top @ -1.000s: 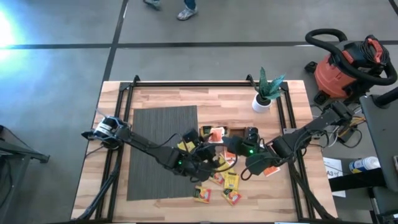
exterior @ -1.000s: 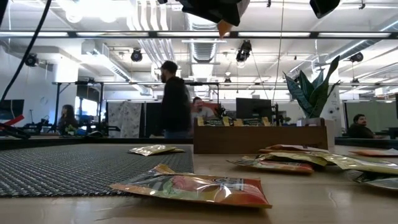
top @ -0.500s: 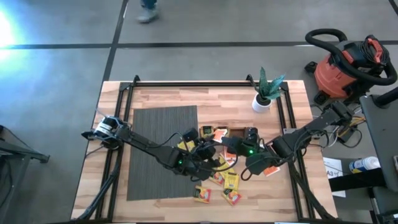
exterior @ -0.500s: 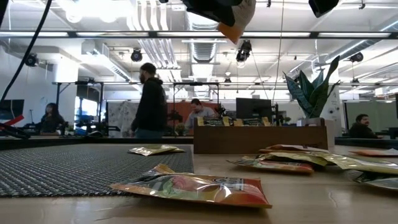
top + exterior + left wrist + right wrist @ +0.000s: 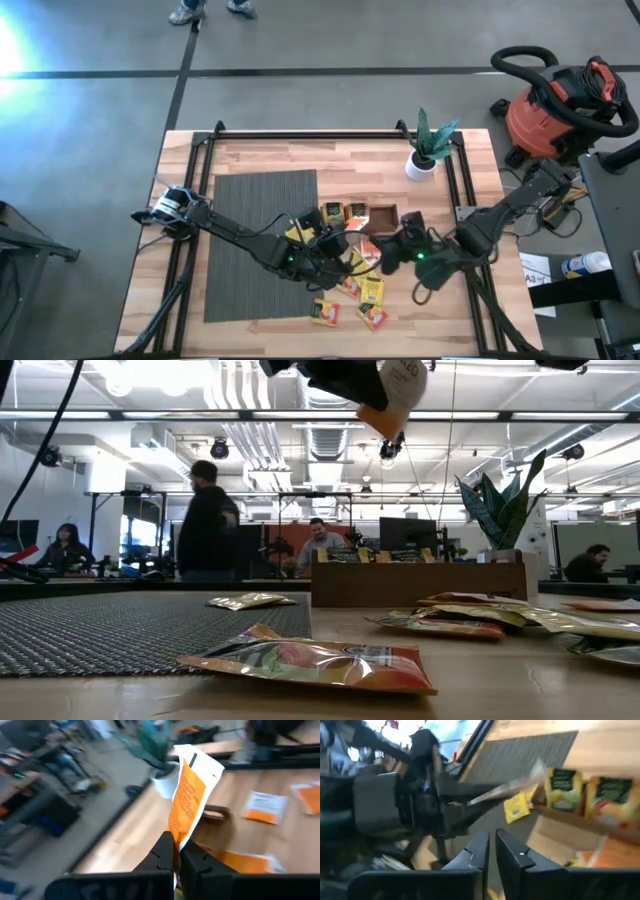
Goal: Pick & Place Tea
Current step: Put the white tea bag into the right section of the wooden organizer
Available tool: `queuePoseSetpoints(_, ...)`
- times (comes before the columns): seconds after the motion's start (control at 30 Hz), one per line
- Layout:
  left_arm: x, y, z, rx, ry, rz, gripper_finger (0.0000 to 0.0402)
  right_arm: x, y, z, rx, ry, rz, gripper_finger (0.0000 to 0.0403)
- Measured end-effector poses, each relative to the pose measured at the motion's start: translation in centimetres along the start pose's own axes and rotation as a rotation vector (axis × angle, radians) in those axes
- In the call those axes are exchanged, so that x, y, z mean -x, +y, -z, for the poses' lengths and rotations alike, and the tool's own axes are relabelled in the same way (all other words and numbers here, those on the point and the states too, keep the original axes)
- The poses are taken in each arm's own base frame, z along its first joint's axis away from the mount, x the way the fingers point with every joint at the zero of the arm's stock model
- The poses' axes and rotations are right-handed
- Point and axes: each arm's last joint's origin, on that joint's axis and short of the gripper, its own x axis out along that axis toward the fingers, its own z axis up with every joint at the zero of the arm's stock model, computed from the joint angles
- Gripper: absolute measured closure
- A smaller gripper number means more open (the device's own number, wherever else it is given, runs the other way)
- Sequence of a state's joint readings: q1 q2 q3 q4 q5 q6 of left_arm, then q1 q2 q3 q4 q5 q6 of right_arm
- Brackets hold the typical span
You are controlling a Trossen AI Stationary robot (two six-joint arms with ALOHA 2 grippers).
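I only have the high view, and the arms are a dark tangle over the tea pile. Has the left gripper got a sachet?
Observer: Yes. In its wrist view the left gripper is shut on a white-and-orange sachet, pinched at one edge.
Operator: Is it off the table?
Observer: Yes. The low view shows it hanging high above the sachets lying on the wood.
Operator: What is the right gripper looking at?
Observer: The right gripper is near the wooden tray. Its wrist view shows two yellow sachets in the tray.
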State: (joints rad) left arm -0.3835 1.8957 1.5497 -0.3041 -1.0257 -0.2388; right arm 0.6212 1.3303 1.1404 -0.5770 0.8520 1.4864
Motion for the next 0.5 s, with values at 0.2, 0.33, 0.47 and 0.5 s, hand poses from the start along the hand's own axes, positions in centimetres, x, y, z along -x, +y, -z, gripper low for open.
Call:
queuePoseSetpoints(0.2, 0.3, -1.2, 0.1, 0.042, 0.09, 0.416, 0.0398, 2.5, 0.3, 0.2, 0.377, 0.037, -0.075, 0.0346)
queuePoseSetpoints(0.33, 0.4, -1.6, -0.3, 0.062, 0.094, 0.586, 0.0398, 3.2, 1.0, 0.2, 0.643, 0.084, -0.133, 0.0338)
queuePoseSetpoints(0.47, -0.4, -1.2, -0.7, 0.099, 0.08, 0.597, 0.0398, 3.6, 1.2, -0.2, 0.703, 0.131, -0.13, 0.0342)
queuePoseSetpoints(0.5, -0.6, -1.1, -0.9, 0.112, 0.073, 0.624, 0.0398, 3.7, 1.1, -0.3, 0.717, 0.147, -0.123, 0.0345)
